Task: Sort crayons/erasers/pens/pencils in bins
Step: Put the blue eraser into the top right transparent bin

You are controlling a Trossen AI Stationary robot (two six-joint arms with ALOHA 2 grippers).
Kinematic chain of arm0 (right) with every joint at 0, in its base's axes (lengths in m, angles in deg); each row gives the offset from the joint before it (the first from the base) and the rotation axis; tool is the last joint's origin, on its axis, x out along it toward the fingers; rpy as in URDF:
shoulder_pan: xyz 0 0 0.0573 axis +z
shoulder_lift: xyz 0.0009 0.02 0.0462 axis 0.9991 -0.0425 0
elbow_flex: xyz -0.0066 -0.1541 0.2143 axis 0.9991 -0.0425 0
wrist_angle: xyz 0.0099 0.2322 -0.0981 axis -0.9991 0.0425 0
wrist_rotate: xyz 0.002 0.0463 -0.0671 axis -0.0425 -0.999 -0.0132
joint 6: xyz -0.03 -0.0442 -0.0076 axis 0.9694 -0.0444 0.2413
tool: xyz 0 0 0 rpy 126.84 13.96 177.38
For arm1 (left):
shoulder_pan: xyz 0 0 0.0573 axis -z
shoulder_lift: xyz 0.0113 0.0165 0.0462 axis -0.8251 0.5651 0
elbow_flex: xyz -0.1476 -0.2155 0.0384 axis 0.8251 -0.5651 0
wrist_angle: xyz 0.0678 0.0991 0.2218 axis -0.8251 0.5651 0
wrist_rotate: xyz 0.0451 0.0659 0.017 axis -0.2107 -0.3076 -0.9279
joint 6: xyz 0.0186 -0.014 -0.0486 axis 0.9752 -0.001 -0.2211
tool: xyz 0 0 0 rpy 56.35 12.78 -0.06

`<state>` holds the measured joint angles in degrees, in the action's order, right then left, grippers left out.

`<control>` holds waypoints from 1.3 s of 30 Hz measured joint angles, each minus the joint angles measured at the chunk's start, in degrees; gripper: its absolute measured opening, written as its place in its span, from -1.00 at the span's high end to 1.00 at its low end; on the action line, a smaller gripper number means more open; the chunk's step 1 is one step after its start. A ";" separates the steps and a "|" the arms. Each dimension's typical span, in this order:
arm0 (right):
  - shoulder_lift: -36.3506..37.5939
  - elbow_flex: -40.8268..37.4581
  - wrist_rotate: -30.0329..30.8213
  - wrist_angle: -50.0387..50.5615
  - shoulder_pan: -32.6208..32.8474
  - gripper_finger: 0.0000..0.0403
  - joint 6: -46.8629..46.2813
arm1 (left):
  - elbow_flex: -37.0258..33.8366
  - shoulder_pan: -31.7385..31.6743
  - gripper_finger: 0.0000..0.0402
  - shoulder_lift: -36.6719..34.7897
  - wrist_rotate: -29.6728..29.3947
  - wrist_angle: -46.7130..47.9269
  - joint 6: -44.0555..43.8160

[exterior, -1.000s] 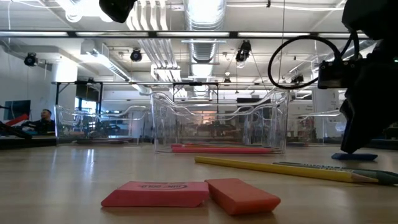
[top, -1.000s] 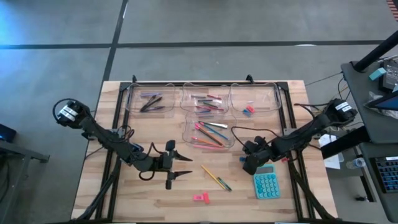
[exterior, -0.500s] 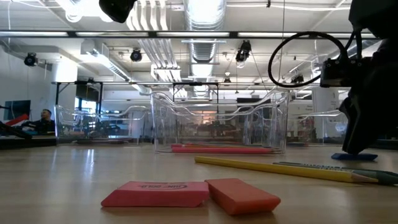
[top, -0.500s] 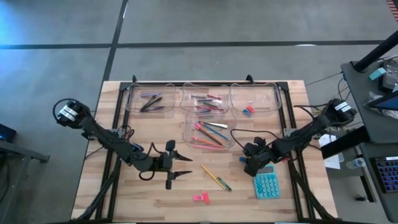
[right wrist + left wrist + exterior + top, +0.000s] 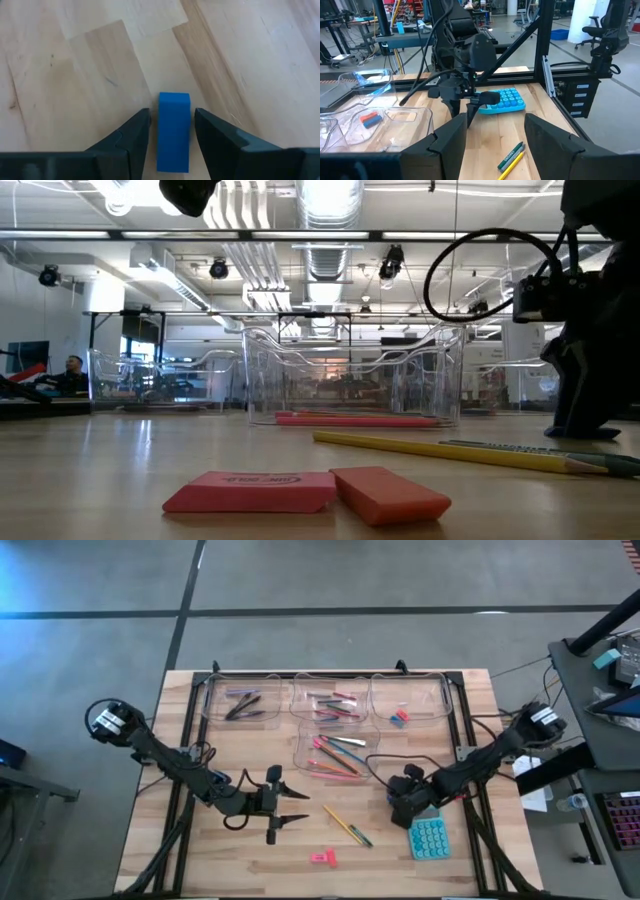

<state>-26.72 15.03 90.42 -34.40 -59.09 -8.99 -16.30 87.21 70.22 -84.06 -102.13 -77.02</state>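
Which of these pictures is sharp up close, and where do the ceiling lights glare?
Low view: the pink erasers lie slightly soft in the foreground, and bright ceiling lights glare above the clear bin. Right wrist view: the blue eraser is crisp between the jaws, with only a soft shadow.

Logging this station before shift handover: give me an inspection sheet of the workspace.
Surface: pale wooden table, black frame.
Job's things: four clear plastic bins; pink erasers, yellow pencil and green crayon loose; blue eraser block.
Clutter: teal calculator.
Grippers: right gripper straddles the blue block, fingers open; left gripper open, off the table, idle.
Cables: black loop on right arm.
Surroundings: seated person far off.
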 joint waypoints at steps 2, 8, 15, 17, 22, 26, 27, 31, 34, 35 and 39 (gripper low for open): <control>-0.56 0.48 0.03 0.01 0.04 0.24 0.13 | 0.00 0.00 0.08 0.02 0.00 0.00 0.00; -0.69 0.71 -0.28 0.71 0.01 0.24 -0.10 | 0.00 -0.02 0.08 0.74 0.00 -0.09 0.00; 0.22 0.81 -0.43 1.98 0.01 0.26 -0.77 | 0.00 -0.02 0.08 0.83 -0.02 -0.09 0.00; 1.67 1.15 -0.52 2.34 -0.01 0.28 -0.47 | 0.00 -0.02 0.08 0.83 -0.02 -0.11 0.00; 6.05 1.53 -0.84 3.17 0.06 0.29 0.80 | 0.00 -0.02 0.08 0.83 -0.02 -0.10 0.00; 7.42 1.15 -0.02 4.98 0.04 0.28 0.69 | 0.00 -0.02 0.08 0.83 -0.02 -0.09 0.00; 7.42 1.03 0.05 5.22 0.04 0.28 0.48 | 0.00 -0.02 0.08 0.83 -0.02 -0.09 0.00; 6.66 0.28 0.22 5.38 0.04 0.28 -0.11 | 0.00 -0.02 0.08 0.83 -0.02 -0.09 0.00; 5.52 -0.20 0.25 5.13 0.04 0.26 -0.56 | 0.00 -0.02 0.08 0.83 -0.02 -0.13 0.00; 5.01 -0.29 0.23 5.03 0.04 0.25 -0.67 | 0.00 -0.02 0.08 0.83 -0.02 -0.10 -0.02; 3.26 -0.23 0.41 4.88 0.04 0.23 -1.36 | 0.00 -0.02 0.08 0.83 -0.02 -0.10 0.00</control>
<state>-23.46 14.80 90.83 -29.52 -59.04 -10.35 -16.30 87.19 71.05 -84.08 -102.24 -77.02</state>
